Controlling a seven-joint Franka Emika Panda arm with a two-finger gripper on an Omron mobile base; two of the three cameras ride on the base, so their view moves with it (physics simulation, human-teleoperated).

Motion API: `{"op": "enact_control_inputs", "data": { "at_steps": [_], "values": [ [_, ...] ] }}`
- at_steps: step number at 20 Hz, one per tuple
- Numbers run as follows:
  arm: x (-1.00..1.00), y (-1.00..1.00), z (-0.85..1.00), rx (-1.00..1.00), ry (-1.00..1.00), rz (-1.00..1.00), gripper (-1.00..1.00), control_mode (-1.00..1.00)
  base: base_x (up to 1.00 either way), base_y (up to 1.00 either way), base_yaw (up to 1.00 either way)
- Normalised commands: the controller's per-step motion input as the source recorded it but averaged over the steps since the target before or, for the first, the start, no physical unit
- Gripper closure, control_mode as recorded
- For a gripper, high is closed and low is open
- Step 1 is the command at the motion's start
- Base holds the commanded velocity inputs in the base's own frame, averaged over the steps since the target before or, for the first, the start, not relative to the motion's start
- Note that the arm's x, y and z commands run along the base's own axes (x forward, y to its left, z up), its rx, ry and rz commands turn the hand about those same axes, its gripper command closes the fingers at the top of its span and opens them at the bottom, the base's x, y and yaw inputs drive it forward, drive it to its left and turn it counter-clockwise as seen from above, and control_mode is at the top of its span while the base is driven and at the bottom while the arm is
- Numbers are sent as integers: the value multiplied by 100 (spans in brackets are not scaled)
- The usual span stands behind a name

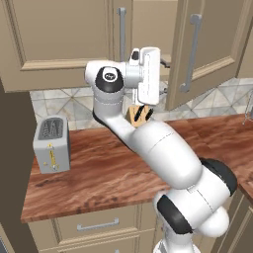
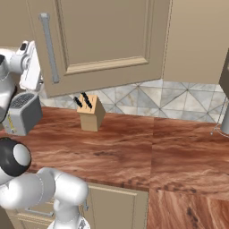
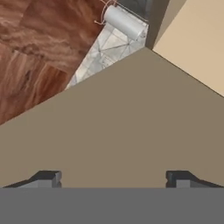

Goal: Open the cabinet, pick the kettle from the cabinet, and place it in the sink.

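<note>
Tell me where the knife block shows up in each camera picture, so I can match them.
Left base view: knife block at centre, on the counter, partly behind the arm.
Right base view: knife block left of centre, on the counter below the open cabinet door.
Hand view: not in it.
Shared landmark: the toaster.

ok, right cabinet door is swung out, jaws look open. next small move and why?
Probably push the door's inner face to the right to swing it open wider, then reach into the cabinet. The gripper is open and holds nothing, with its fingertips set wide against the door's flat beige face. The kettle is hidden from these views, so it likely needs a look inside first.
</note>
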Motion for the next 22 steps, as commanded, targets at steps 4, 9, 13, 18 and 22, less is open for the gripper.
{"op": "enact_control_inputs", "data": {
  "at_steps": [4,9,13,18,22],
  "values": [
    [-67,-44,7,0,0,-8,-100,-100,0,0,0],
    [-69,-50,15,0,-1,-2,-100,-100,0,0,0],
    [-66,-71,22,0,-3,0,-100,-100,0,0,0],
    [-53,-85,24,2,-4,0,-100,-100,0,0,0],
    [-52,-96,21,5,-6,2,-100,-100,0,0,0]
  ]
}}
